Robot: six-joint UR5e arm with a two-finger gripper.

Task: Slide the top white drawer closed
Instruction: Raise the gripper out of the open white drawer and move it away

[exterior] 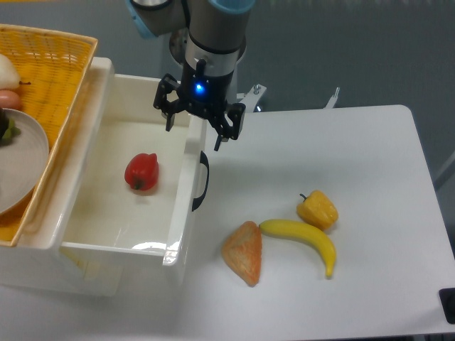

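White tabletop fills the right and lower part of the view, with a grey floor or wall behind it at twelve o'clock. At the upper centre, the robot's gripper hangs downward with a blue light glowing on its body. Its two black fingers are spread apart, one on each side of the front wall of the top white drawer, near that wall's far end; whether they touch it cannot be told. Nothing is held.

That drawer sits at nine o'clock from the table's middle, pulled out, its black curved handle facing the table centre. A red bell pepper lies inside it. At ten o'clock, a yellow wicker basket holds a white plate.

On the table at four o'clock lie a yellow bell pepper, a banana touching it, and an orange wedge-shaped item.
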